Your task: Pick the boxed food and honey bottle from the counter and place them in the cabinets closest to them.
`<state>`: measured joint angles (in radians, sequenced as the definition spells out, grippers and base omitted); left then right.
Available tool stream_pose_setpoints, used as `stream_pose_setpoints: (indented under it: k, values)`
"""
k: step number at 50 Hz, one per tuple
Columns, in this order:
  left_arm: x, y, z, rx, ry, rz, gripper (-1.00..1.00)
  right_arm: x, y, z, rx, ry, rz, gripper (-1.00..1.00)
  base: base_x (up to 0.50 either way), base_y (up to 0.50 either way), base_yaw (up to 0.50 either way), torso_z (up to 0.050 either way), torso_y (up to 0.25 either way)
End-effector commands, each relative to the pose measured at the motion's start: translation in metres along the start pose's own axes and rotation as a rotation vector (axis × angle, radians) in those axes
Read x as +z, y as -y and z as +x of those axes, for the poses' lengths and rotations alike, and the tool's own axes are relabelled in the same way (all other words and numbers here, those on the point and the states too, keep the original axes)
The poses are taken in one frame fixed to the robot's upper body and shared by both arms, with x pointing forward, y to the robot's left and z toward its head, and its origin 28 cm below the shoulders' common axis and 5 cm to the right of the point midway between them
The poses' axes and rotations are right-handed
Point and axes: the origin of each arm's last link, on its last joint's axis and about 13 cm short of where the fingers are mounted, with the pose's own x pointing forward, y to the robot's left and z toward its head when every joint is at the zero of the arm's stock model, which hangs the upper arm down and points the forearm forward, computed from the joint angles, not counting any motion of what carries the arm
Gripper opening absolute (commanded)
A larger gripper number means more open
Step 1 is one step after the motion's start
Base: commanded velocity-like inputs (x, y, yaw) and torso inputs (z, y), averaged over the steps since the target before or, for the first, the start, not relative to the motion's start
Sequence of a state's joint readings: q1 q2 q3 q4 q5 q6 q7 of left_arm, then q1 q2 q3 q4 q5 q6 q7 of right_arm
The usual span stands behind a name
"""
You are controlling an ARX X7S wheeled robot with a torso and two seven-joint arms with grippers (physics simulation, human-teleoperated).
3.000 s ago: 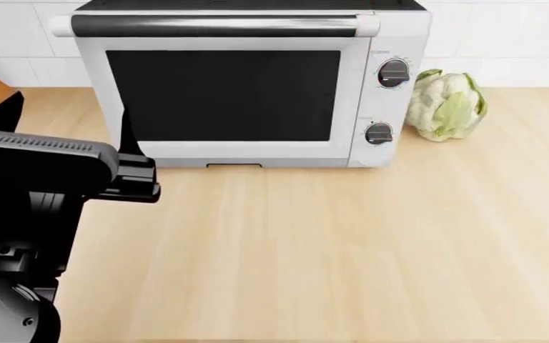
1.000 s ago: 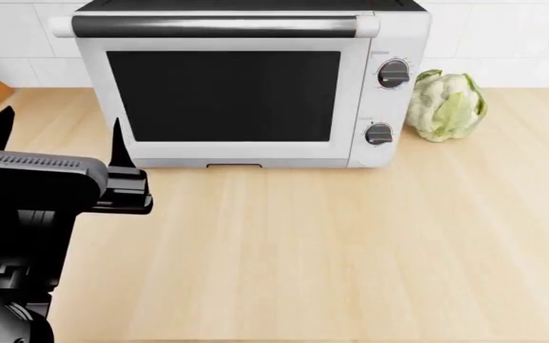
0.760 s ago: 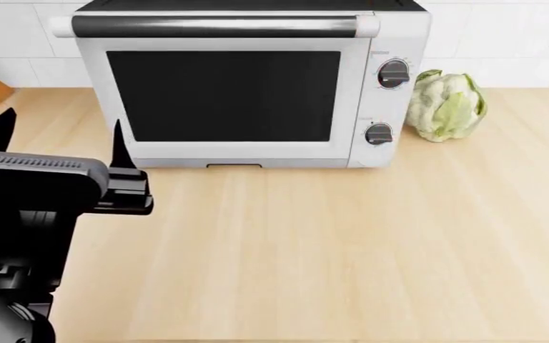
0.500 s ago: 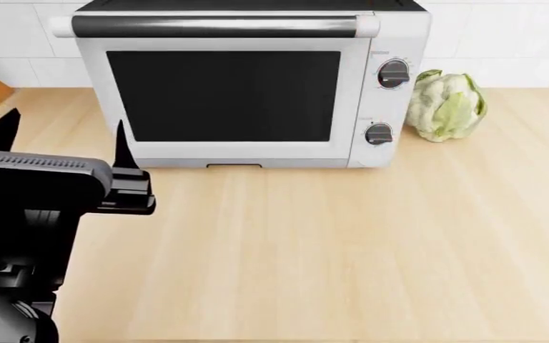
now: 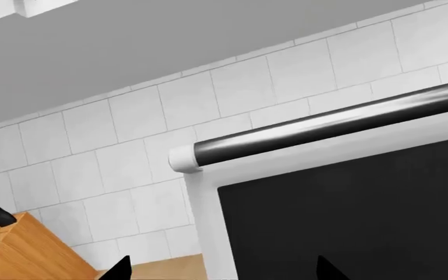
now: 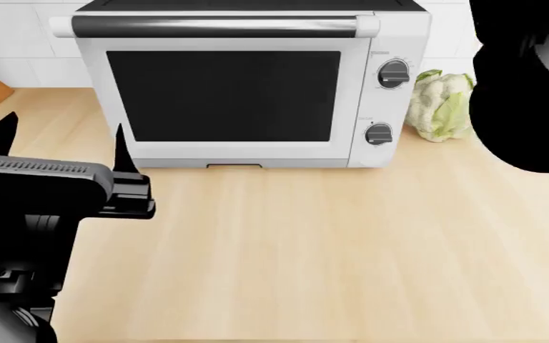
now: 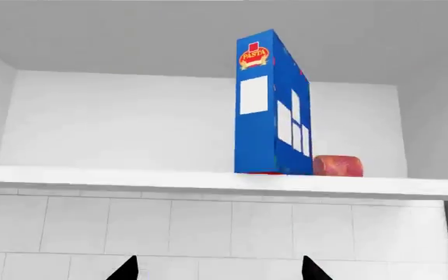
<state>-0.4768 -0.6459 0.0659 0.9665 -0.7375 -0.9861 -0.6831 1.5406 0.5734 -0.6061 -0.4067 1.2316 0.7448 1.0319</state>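
Low at the head view's nine o'clock, left gripper (image 6: 60, 139) hovers over the long, light beige wood-grain counter (image 6: 351, 250), black fingertips (image 6: 122, 146) spread, nothing between them. At twelve o'clock from it: white toaster oven with dark glass door (image 6: 226, 86); pale green-white cauliflower (image 6: 443, 103) just beside the oven at three o'clock. Right arm (image 6: 527, 78) dark at upper right. Right gripper (image 7: 217, 269) spread, empty, aimed up at an open white cabinet shelf (image 7: 208, 178). Tall, thin blue cardboard boxed food (image 7: 270, 105) stands upright there, a small reddish cylinder (image 7: 338, 165) just beside it. Honey bottle not seen.
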Motion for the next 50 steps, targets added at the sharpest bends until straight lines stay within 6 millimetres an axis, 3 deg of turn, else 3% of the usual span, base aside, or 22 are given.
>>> stream_pose_setpoints:
  k: [1, 9, 24, 50]
  values:
    - [0.003, 0.002, -0.007, -0.004, -0.003, 0.014, 1.00, -0.051, 0.018, -0.076, -0.029, -0.088, -0.042, 1.00, 0.00, -0.31, 0.00, 0.000, 0.000]
    - [0.003, 0.002, -0.013, 0.007, -0.001, 0.002, 1.00, -0.070, 0.016, -0.095, -0.019, -0.146, -0.077, 1.00, 0.00, -0.48, 0.00, 0.000, 0.000]
    - [0.003, 0.003, -0.017, 0.011, -0.002, 0.005, 1.00, -0.095, 0.012, -0.111, -0.026, -0.187, -0.068, 1.00, 0.00, -0.50, 0.00, 0.000, 0.000]
    - [0.002, 0.007, -0.021, -0.005, 0.001, -0.001, 1.00, -0.116, 0.015, -0.132, -0.070, -0.225, -0.080, 1.00, 0.00, -0.50, 0.00, 0.000, 0.000]
